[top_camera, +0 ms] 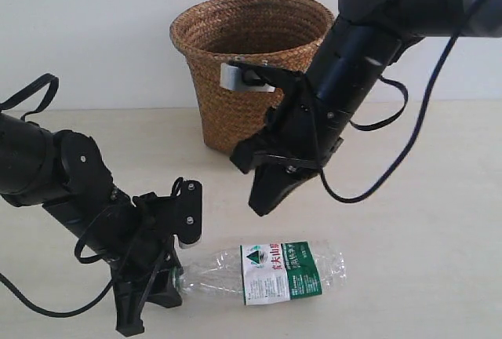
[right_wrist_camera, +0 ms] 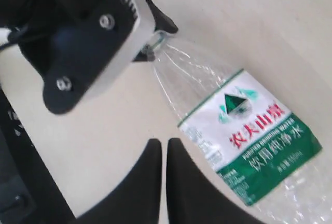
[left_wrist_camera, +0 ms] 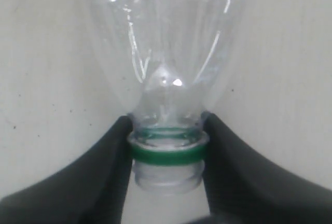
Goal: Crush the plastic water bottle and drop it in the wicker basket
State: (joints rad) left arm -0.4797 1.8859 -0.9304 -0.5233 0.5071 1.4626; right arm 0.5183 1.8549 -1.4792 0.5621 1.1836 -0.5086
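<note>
Exterior view: the plastic water bottle (top_camera: 274, 272) lies on its side on the table (top_camera: 423, 221) at about 6 o'clock, neck pointing toward 9 o'clock, where the left gripper (top_camera: 174, 280) meets it. The wicker basket (top_camera: 227, 111) stands upright at 12 o'clock by the wall (top_camera: 94, 25), well apart from the bottle. The right gripper (top_camera: 259, 209) hangs in the air between basket and bottle, touching neither. The left wrist view alone confirms the grip: the two dark fingers (left_wrist_camera: 104, 172) pinch the neck on either side of a green collar ring (left_wrist_camera: 166, 154), with the clear threaded mouth just beyond it. The right wrist view alone shows that arm's fingers (right_wrist_camera: 150, 177) pressed together with only a thin slit between, holding nothing, above bare table just beside the label (right_wrist_camera: 254, 136). The surface is pale beige and matte, with faint specks; the wall is plain and off-white. The bottle is clear and creased, and its walls look dented; the label is white and green with a mountain emblem and red Chinese characters.
</note>
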